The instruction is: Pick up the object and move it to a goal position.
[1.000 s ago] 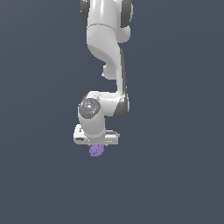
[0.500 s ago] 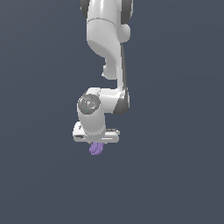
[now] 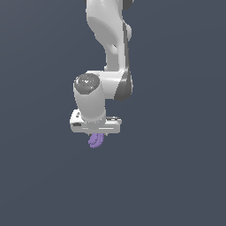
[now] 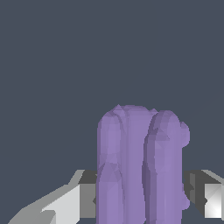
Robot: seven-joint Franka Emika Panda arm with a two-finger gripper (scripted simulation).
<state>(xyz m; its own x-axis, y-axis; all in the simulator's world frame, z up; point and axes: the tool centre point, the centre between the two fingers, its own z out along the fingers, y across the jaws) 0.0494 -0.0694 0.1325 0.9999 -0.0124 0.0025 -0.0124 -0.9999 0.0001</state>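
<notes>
The white pincer (image 3: 96,133) is squeezing the small, bumpy, light-purple object (image 3: 95,140), which hangs just under it. To move it well, I think the arm should go slowly and keep squeezing, so nothing slips.

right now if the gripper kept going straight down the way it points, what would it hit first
Nothing that shows. The gripper points down, shut on the purple object, which hangs below its fingers. Beyond that, both views show only plain dark background, so the way looks free, though depth is unclear.
</notes>
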